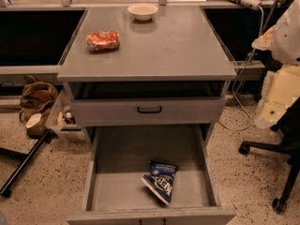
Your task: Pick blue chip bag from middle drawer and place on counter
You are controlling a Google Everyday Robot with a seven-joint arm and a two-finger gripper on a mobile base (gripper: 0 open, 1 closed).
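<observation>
In the pulled-out middle drawer (112,172), the blue chip bag (161,180) lies tilted on the grey floor, right of centre near the front. The desk (164,50) above carries an orange-red snack bag (103,40) at left and a pale bowl (142,11) at the far edge, with a handled drawer front (103,111) between. The pincer is open; it is the pale shape (286,27) at right, partly cut off.

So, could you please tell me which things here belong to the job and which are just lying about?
Job: blue chip bag, lying in the open middle drawer; counter; gripper, open, at right.
Lying about: orange-red snack bag and white bowl on the counter; office chair; brown bag on floor.
</observation>
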